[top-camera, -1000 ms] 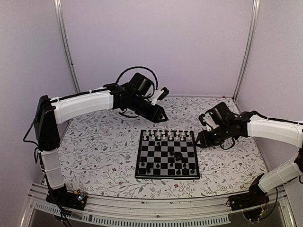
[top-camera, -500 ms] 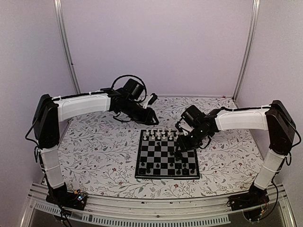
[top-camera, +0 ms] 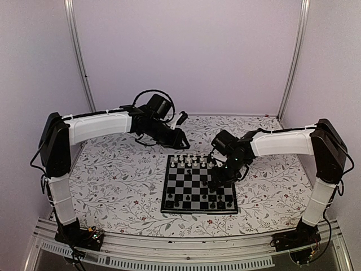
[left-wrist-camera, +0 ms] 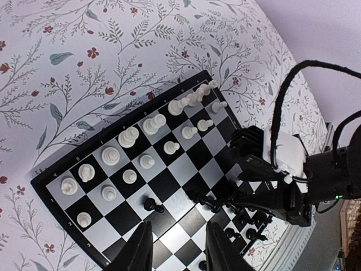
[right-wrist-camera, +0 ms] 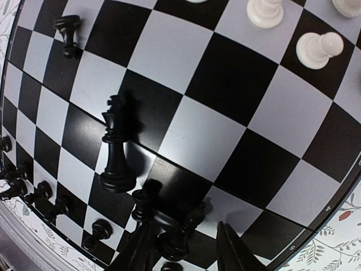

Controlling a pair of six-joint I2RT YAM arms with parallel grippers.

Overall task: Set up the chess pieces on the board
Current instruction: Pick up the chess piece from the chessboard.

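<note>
Left wrist shows sixteen white pieces [left-wrist-camera: 148, 162] on board [left-wrist-camera: 181, 169].

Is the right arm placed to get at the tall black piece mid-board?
Probably yes: the right gripper hangs open right beside the tall black piece, though smaller black pieces crowd between its fingers.

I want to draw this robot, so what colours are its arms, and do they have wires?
The left arm and right arm wear smooth white shells with black joints. A black cable loops over the right wrist. The left end effector and right end effector each have two slim black fingers.
</note>
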